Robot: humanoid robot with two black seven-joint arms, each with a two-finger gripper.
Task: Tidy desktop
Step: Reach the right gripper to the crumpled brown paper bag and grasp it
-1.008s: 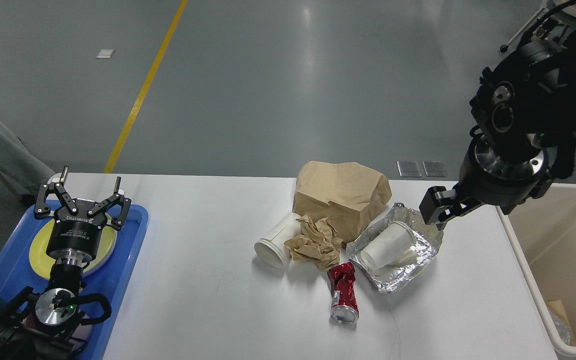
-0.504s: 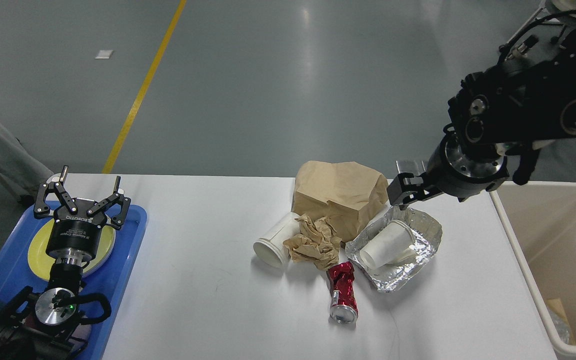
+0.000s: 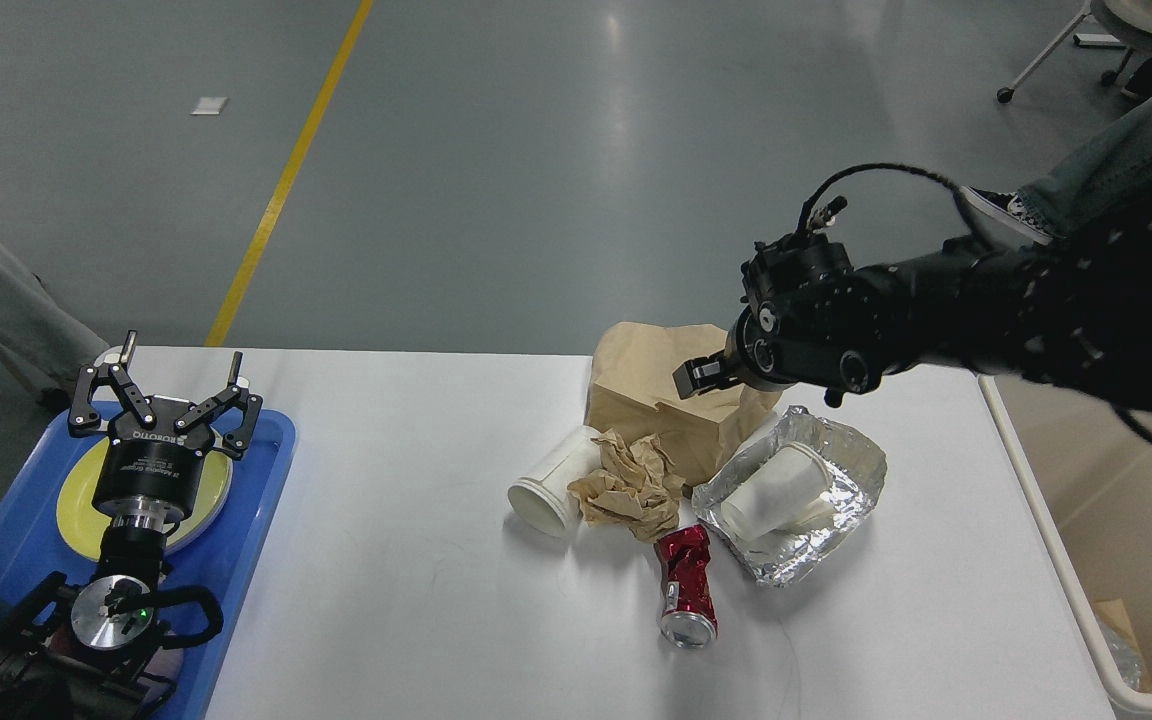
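- Worktop (image 3: 416, 600) — the wide white surface carrying the litter — lies under both of your grippers and fills the lower half of the head view.
- Your right gripper (image 3: 698, 376) hangs over the upper part of the brown paper bag (image 3: 671, 400); it is seen dark and end-on, so you cannot tell whether its fingers are apart or together.
- Just below and to the right of it sits the foil tray (image 3: 836, 480) with a white cup (image 3: 771, 490) lying inside.
- Below and to its left lie a second white cup (image 3: 551, 485) on its side and crumpled brown paper (image 3: 631, 485), touching each other.
- Further below — a crushed red can (image 3: 686, 585).
- The beige bin (image 3: 1116, 560) stands off to its right.
- Your left gripper (image 3: 168, 395) is spread wide, holding nothing, above a yellow plate (image 3: 76, 505) in the blue tray (image 3: 256, 520).
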